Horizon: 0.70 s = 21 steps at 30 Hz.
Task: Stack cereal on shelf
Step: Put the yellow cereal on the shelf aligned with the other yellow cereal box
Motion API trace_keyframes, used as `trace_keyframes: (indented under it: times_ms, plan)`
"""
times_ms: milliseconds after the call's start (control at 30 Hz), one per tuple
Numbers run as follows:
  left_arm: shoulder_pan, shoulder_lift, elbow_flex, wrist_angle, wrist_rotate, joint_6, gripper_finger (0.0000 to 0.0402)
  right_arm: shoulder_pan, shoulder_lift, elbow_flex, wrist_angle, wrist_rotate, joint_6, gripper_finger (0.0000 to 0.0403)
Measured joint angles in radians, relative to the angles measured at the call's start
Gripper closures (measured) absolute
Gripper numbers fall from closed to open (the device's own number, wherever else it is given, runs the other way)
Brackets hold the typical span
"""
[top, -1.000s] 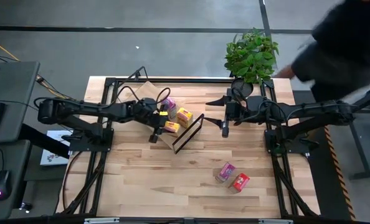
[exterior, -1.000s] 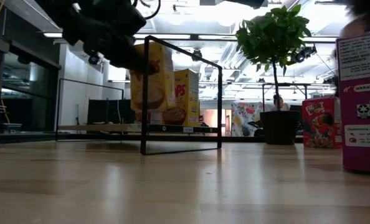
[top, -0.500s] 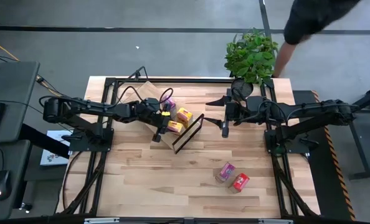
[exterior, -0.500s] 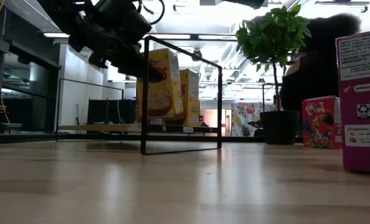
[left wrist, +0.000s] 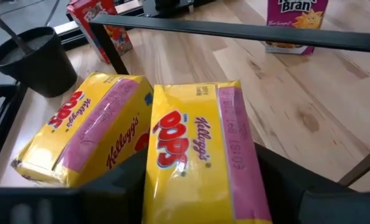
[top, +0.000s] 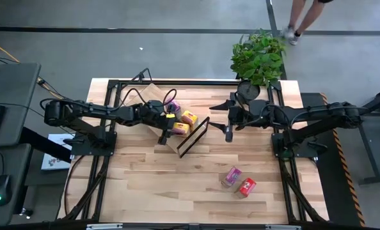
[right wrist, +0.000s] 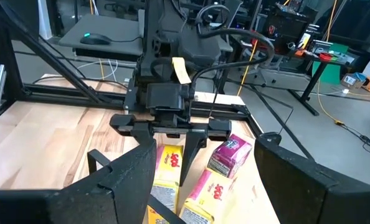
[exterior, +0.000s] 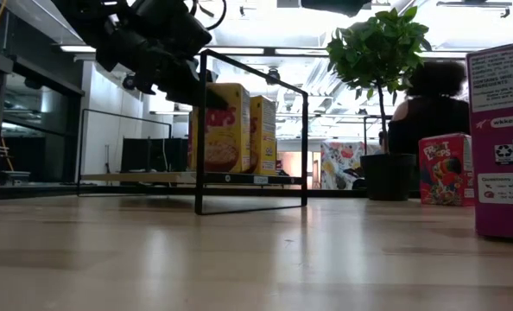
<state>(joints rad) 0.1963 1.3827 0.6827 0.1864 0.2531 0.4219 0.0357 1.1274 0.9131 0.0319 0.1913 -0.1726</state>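
My left gripper (top: 169,128) is open around a yellow cereal box (left wrist: 197,158), upright on the shelf (top: 153,94), touching the second yellow box (left wrist: 88,137). Right gripper (top: 228,131) hangs just beyond the shelf's wire frame (top: 193,137), fingers spread, holding nothing.

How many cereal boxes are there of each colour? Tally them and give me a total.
Yellow boxes: 2, one between the left gripper's open fingers, one beside it.
Pink-purple boxes: 2, the other on the shelf.
Red boxes: 1, on the table.
Total: 5.
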Motion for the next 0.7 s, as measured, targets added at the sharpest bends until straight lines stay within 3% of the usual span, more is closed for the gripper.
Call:
trace_keyframes:
  times_ms: [400,700]
  plan:
    - [0.0,-0.03,0.067,-0.085,-0.004,0.002,0.019,0.0,0.0,0.0,0.019,0.0,0.0,0.0139]
    - [0.0,-0.03,0.225,-0.342,-0.007,0.025,0.019,0.0,0.0,0.0,0.017,0.0,0.018,0.0139]
